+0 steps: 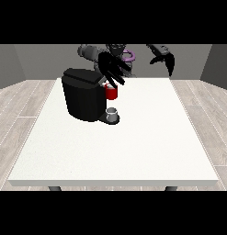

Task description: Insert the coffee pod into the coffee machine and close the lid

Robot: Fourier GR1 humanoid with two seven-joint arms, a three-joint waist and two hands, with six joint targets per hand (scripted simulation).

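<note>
- White table (133, 151): large rectangular top, filling the middle of the view, with two dark legs showing under its near edge.
- Small grey cup (112, 113): stands upright on the table's left half.
- Wood-plank floor (23, 110): pale boards around the table.
- Grey walls (46, 59): plain, behind the table.

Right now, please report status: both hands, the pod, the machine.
Hand at view's left over the coffee machine, fingers spread. Hand at view's right raised, off the table. Red part below the fingers, pod not confirmed. Cup on the machine's base.
</note>
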